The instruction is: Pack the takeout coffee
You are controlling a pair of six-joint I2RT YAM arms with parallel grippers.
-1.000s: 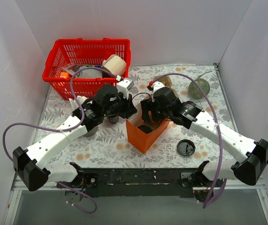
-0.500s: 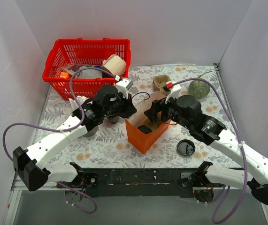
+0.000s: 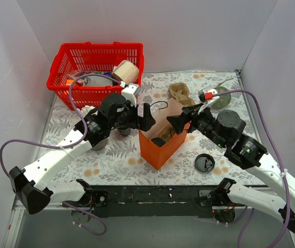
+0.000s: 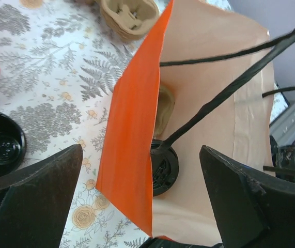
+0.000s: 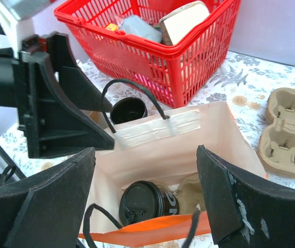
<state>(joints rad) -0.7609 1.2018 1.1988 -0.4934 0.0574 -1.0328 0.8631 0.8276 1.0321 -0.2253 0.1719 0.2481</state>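
Left gripper [image 4: 141, 152]: jaws spread wide, nothing grasped. The near wall of the orange paper bag [image 4: 132, 124] stands between its fingers, clear of both.

Right gripper [image 5: 145, 151]: likewise unclenched and empty, above the bag's mouth.

Takeout coffee [image 5: 146, 204]: lidded, lying on its side at the bag's bottom, below and between the right fingers, beside a cardboard carrier [image 5: 191, 188].

An open black cup [image 5: 128, 109] stands outside, beyond the bag.

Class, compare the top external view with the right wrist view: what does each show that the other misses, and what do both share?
Only top external: the loose black lid and green ball. Only right wrist: the tape strip inside the orange bag. Both: that bag, the lidded cup inside it, the red basket, the paper cup carrier.
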